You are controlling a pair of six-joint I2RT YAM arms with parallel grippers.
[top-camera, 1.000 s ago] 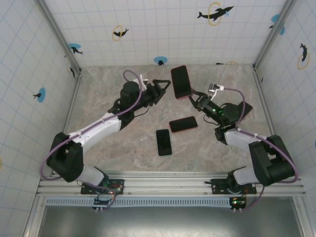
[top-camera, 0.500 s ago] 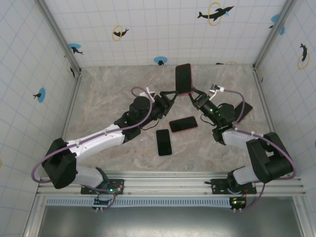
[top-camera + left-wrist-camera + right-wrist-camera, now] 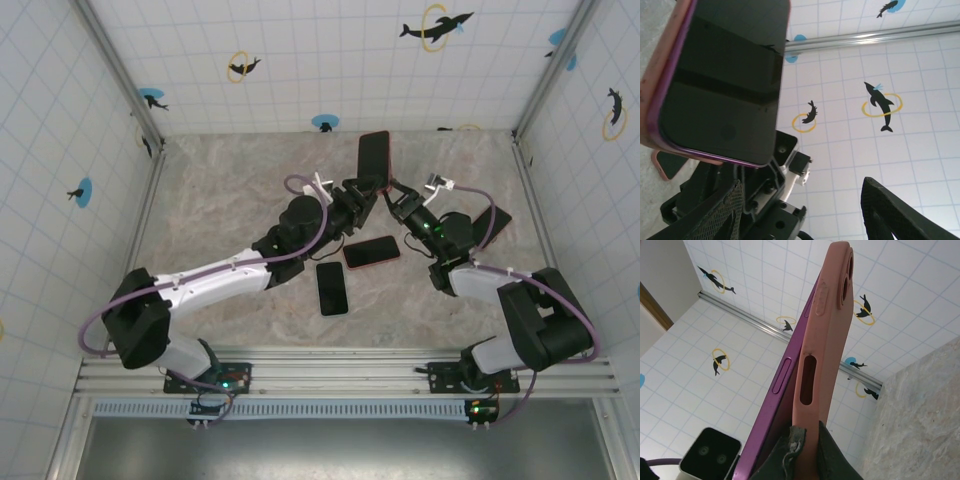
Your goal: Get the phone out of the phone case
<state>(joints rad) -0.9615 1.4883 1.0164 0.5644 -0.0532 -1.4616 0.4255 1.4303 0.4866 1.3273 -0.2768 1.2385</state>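
From above, the left gripper (image 3: 366, 194) has swung in from about 9 o'clock. It now sits just beside the lower end of the phone (image 3: 373, 160), at roughly its 7 o'clock. The right gripper (image 3: 389, 189) is clenched on that same end from about 5 o'clock and holds the phone upright above the back of the table. It has tipped the phone steeper than it was a second ago.

In the left wrist view, the dark screen sits at 10 o'clock, with the pink phone case (image 3: 662, 70) behind it. The left fingers (image 3: 722, 212) stand apart with nothing between them, and they have narrowed a little.

In the right wrist view, the pads pinch the case's bottom edge. The purple phone is partly out of the case, with a wide gap along the side toward the near end.

The extraction is already under way, though the phone is not yet fully out.
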